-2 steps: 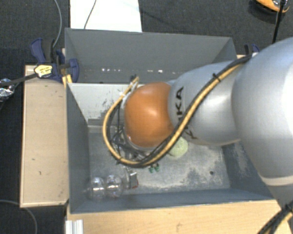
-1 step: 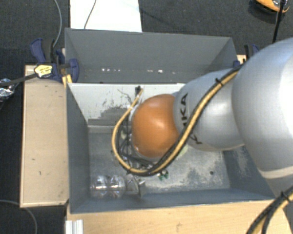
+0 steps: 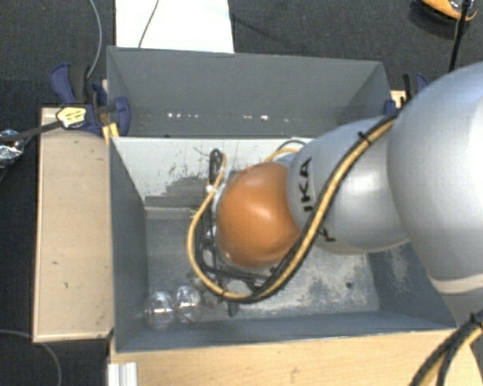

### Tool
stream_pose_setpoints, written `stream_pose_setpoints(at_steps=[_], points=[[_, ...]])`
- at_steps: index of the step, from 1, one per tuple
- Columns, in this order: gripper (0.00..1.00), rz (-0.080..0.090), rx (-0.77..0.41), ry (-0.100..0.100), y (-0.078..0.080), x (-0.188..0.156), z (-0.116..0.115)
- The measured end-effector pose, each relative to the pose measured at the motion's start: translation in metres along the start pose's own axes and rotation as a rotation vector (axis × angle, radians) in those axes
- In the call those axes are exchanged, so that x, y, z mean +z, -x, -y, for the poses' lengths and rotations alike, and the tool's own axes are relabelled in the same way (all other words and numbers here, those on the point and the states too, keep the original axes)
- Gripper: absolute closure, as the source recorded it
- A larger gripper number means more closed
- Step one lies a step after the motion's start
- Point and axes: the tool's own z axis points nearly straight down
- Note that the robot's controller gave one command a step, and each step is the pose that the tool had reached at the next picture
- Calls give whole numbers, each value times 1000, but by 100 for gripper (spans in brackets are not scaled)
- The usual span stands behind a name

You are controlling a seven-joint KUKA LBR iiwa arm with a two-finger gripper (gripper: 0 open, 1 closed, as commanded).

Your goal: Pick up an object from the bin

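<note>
A clear, glassy thing [image 3: 158,309] lies on the bin floor near the front left corner. A second clear rounded lump [image 3: 187,299] touches it on the right; I cannot tell whether the two are one piece. My gripper [image 3: 223,285] reaches down in the middle of the bin, just right of the clear lumps and close to the floor. Only a dark part of it shows.
The arm comes in from the right and covers the right half of the bin. Its orange cover and looping yellow and black cables hang over the bin's middle. Bare scuffed floor shows at the left and the front right.
</note>
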Motion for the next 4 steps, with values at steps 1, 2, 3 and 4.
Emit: stream_pose_setpoints(at_steps=[1, 2, 3, 4], points=[[0, -5, 2, 5, -1, 3, -3], [100, -9, 8, 6, -3, 4, -3], [100, -11, 12, 7, -3, 4, -3], [100, -12, 12, 7, -3, 4, -3]])
